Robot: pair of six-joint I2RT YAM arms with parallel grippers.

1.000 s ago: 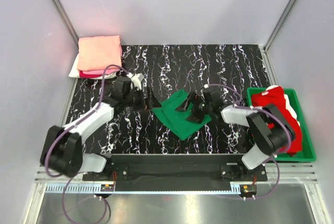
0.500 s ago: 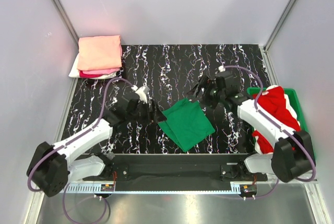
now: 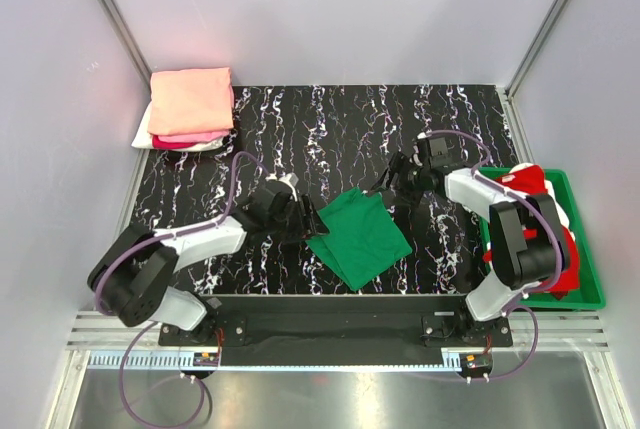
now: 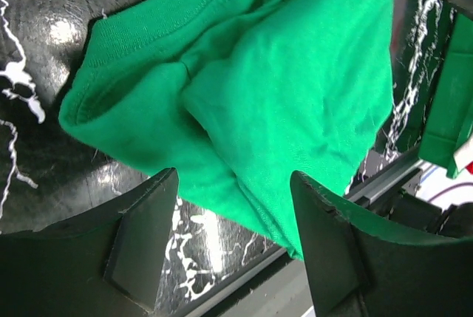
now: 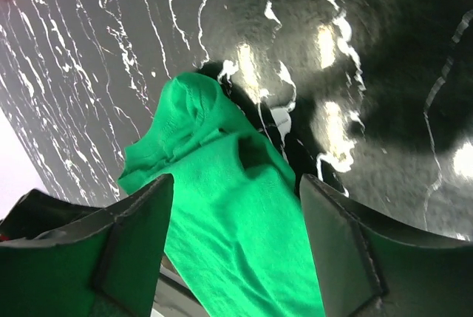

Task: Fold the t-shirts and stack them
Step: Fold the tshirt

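- The black marbled surface (image 3: 330, 129) carried a folded green t-shirt (image 3: 360, 234) near its middle.
- A salmon-topped t-shirt stack (image 3: 190, 99) sat far left.
- The left hand (image 3: 308, 221), fingers spread, was at the shirt's left edge.
- The right hand (image 3: 387, 184), also spread, was by its far corner.

Looks like a robotics lab cell to me: plain white panels (image 3: 330, 9) on aluminium posts (image 3: 108, 9) around a black marbled table (image 3: 330, 119), left arm (image 3: 195, 239) and right arm (image 3: 480, 194) bolted to the near rail (image 3: 330, 317).
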